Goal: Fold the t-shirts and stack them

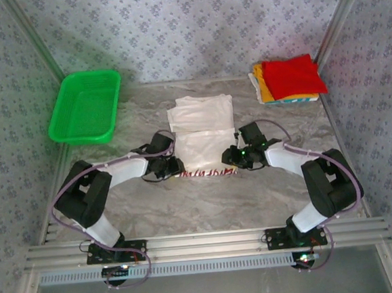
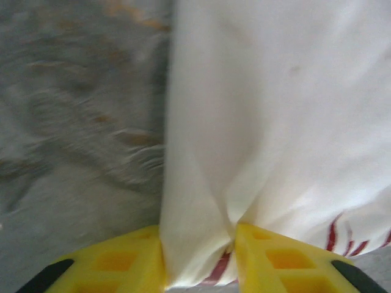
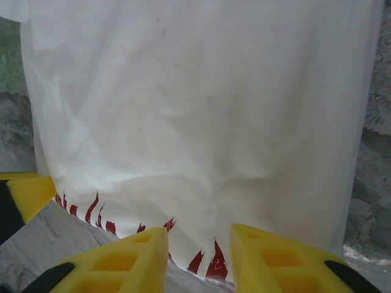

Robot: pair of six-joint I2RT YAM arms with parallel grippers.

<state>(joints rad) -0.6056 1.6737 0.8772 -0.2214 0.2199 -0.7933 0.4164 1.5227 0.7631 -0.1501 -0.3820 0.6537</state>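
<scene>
A marbled grey table, walled in by patterned blue-grey panels. A green plastic basket sits in the far left corner. A stack of folded t-shirts sits in the far right corner, with a red one on top and a yellow-orange one under it. Both are well apart from the middle, and nothing lies between them and the arms.

A white t-shirt lies in the centre of the table as a tall rectangle. Its long axis runs from the arms toward the back wall. The far half looks folded into a thicker layer. The cloth is soft and lightly creased. A red print of jagged strokes runs along the near hem.

The left gripper is at the near left corner of the hem. Its blocky yellow fingers are closing on a bunched fold of the white cloth. The right gripper is at the near right corner, with its jaws part open at the printed hem.
</scene>
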